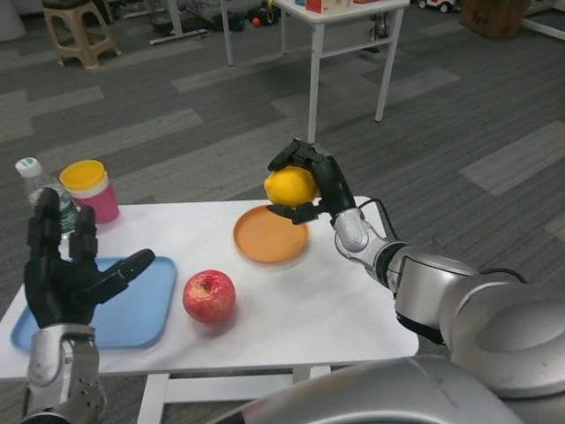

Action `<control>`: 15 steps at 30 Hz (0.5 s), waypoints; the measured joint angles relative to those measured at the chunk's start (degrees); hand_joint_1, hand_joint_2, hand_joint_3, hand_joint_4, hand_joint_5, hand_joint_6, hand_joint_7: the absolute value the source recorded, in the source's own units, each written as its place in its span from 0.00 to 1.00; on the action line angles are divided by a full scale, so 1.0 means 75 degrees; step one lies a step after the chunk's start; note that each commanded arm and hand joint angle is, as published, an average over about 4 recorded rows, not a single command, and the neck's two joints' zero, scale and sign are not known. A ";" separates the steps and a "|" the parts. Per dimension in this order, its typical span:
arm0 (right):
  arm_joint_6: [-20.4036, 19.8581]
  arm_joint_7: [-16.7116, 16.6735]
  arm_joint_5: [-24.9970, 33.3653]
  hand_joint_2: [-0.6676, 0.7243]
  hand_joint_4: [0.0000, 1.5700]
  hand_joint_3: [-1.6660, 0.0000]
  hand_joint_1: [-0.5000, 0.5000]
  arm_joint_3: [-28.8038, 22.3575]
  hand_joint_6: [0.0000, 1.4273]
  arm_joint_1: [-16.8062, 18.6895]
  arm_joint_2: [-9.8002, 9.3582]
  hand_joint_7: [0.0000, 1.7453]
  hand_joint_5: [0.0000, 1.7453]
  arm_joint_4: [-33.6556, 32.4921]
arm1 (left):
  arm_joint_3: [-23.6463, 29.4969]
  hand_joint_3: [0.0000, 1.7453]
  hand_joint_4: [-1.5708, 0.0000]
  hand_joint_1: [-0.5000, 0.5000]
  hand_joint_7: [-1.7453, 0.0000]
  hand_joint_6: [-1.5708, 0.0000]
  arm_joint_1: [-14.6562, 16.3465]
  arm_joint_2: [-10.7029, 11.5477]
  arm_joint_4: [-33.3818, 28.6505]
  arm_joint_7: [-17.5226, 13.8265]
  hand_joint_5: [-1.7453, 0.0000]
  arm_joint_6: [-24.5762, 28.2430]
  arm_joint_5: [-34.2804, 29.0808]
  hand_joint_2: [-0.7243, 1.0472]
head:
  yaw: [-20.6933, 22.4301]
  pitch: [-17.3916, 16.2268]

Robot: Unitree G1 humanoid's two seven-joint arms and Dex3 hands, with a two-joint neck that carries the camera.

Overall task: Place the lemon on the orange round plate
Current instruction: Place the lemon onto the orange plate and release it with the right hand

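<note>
My right hand (311, 179) grips the yellow lemon (290, 186) in the air, just above the far edge of the orange round plate (269, 237). The plate lies flat on the white table (291, 309), right of centre, with nothing on it. My left hand (66, 269) hovers at the table's left side with its fingers spread, holding nothing, over the blue tray.
A red apple (209, 296) sits near the table's front, left of the plate. The blue tray (146, 305) lies at the left. A pink cup with a yellow lid (88, 189) and a clear bottle (37, 181) stand at the far left corner.
</note>
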 measured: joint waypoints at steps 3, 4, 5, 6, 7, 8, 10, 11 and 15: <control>0.0373 -0.0118 -0.0007 0.05 0.98 0.31 0.08 0.0485 0.90 -0.0334 0.0116 0.96 0.83 0.0237 | -0.0007 0.05 1.00 1.00 0.92 1.00 -0.0004 -0.0020 0.0009 0.0000 0.82 -0.0001 -0.0001 0.60 | -0.0157 -0.0026; 0.0515 -0.0165 -0.0014 0.05 0.98 0.32 0.08 0.0676 0.91 -0.0448 0.0167 0.96 0.85 0.0338 | -0.0015 0.05 1.00 1.00 0.92 1.00 -0.0005 -0.0023 0.0014 0.0001 0.82 -0.0002 -0.0001 0.60 | -0.0198 -0.0039; 0.0659 -0.0204 -0.0023 0.05 0.98 0.33 0.08 0.0841 0.91 -0.0551 0.0223 0.96 0.86 0.0436 | -0.0028 0.05 1.00 1.00 0.92 1.00 -0.0006 -0.0026 0.0017 0.0000 0.82 -0.0003 0.0000 0.60 | -0.0233 -0.0052; 0.0803 -0.0260 -0.0036 0.05 0.98 0.32 0.08 0.1007 0.92 -0.0655 0.0281 0.96 0.87 0.0537 | -0.0042 0.05 1.00 1.00 0.92 1.00 -0.0006 -0.0028 0.0026 0.0000 0.82 -0.0005 0.0000 0.60 | -0.0265 -0.0073; 0.0956 -0.0321 -0.0055 0.05 0.98 0.31 0.08 0.1163 0.92 -0.0764 0.0339 0.96 0.89 0.0637 | -0.0056 0.05 1.00 1.00 0.92 1.00 -0.0008 -0.0030 0.0045 0.0000 0.82 -0.0007 0.0000 0.59 | -0.0298 -0.0087; 0.1086 -0.0378 -0.0076 0.05 0.97 0.30 0.08 0.1307 0.92 -0.0871 0.0387 0.96 0.89 0.0735 | -0.0070 0.05 1.00 1.00 0.92 1.00 -0.0010 -0.0032 0.0073 0.0000 0.82 -0.0008 0.0000 0.58 | -0.0329 -0.0096; 0.1295 -0.0469 -0.0117 0.05 0.96 0.29 0.08 0.1608 0.92 -0.1077 0.0468 0.96 0.89 0.0936 | -0.0096 0.05 1.00 1.00 0.92 1.00 -0.0015 -0.0032 0.0142 0.0000 0.82 -0.0009 -0.0002 0.56 | -0.0392 -0.0120; 0.1386 -0.0494 -0.0137 0.05 0.95 0.29 0.08 0.1776 0.92 -0.1170 0.0520 0.96 0.89 0.1059 | -0.0113 0.05 1.00 1.00 0.92 1.00 -0.0018 -0.0033 0.0166 0.0000 0.82 -0.0010 -0.0003 0.56 | -0.0419 -0.0134; 0.1713 -0.0529 -0.0187 0.05 0.95 0.25 0.08 0.2256 0.92 -0.1366 0.0721 0.96 0.89 0.1455 | -0.0202 0.05 1.00 1.00 0.92 1.00 -0.0049 -0.0047 0.0196 0.0000 0.82 -0.0011 -0.0003 0.59 | -0.0535 -0.0233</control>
